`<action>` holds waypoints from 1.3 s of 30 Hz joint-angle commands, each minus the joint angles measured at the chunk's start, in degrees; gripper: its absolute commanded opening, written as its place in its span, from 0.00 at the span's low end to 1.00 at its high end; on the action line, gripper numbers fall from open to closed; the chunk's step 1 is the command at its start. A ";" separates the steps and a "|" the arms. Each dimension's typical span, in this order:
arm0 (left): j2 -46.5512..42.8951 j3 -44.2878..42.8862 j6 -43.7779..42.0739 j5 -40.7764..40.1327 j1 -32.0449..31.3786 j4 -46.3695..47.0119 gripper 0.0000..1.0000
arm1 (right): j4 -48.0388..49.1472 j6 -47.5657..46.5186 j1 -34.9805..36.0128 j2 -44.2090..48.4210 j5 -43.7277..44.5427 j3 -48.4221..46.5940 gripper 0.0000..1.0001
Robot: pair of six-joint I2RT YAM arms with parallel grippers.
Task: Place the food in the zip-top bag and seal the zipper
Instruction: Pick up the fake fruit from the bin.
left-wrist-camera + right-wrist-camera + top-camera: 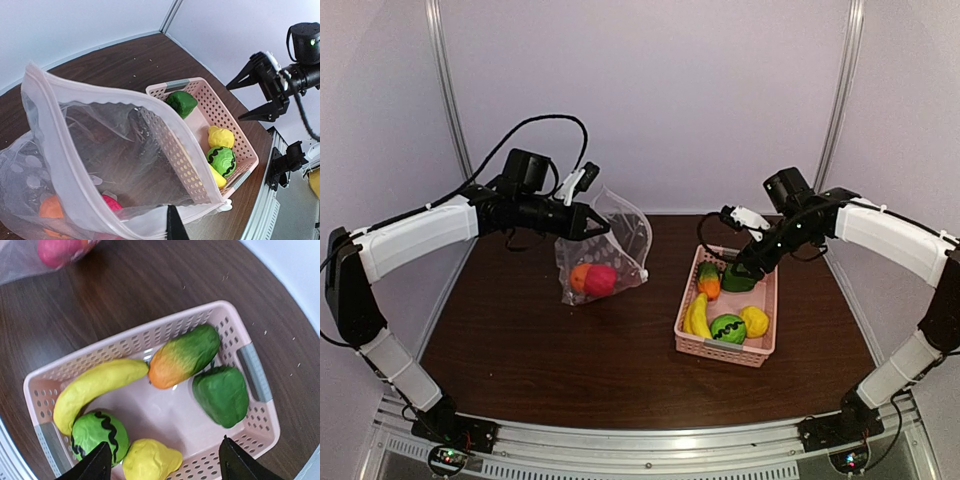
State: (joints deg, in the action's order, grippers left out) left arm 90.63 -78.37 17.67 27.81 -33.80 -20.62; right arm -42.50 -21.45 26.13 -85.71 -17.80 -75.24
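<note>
My left gripper (588, 226) is shut on the mouth edge of the clear zip-top bag (615, 238) and holds it up, mouth open toward the basket. One finger (175, 226) pinches the whitish zipper strip (80, 165); the white slider (226, 204) sits at its end. An orange (579, 277) and a red apple (602, 280) lie inside the bag. My right gripper (736, 264) is open and empty just above the pink basket (762, 352). The basket holds a banana (97, 382), striped ball (97, 432), lemon (150, 460), green pepper (221, 395) and an orange-green fruit (184, 356).
The basket (257, 371) stands right of centre on the brown table (520, 340). The bag's bottom rests on the table left of it. White walls and metal posts enclose the back and sides.
</note>
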 commanded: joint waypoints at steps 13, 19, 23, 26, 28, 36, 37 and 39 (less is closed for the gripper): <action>-0.22 0.29 -0.18 0.33 0.23 1.95 0.00 | -11.45 -6.75 0.88 0.40 -8.33 8.21 0.83; -0.31 0.37 0.11 0.69 0.27 1.96 0.00 | -9.93 -6.69 3.00 -3.27 -8.93 7.65 0.86; 0.19 0.39 0.18 0.96 0.23 1.98 0.00 | -9.55 -6.39 3.43 -7.49 -7.72 7.36 0.90; 0.48 0.20 0.38 1.52 0.23 1.93 0.00 | -9.31 -6.94 3.70 -9.66 -7.29 6.95 0.93; 0.40 0.15 0.45 1.84 0.23 1.94 0.00 | -8.42 -6.90 3.83 -10.61 -7.37 7.11 0.94; -0.08 0.15 0.44 1.99 0.23 1.87 0.00 | -9.87 -7.34 3.97 -10.50 -5.88 6.00 0.72; -0.11 0.19 0.47 1.73 0.23 1.89 0.00 | -10.26 -7.37 3.92 -9.54 -4.85 5.60 0.70; -0.08 0.31 0.26 1.18 0.23 1.88 0.00 | -11.12 -7.33 3.72 -7.20 -3.65 4.47 0.66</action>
State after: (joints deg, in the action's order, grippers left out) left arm 90.65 -78.37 17.76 28.64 -33.80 -20.64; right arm -51.66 -28.34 29.89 -97.06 -24.80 -68.03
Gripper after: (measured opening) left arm 0.007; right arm 0.695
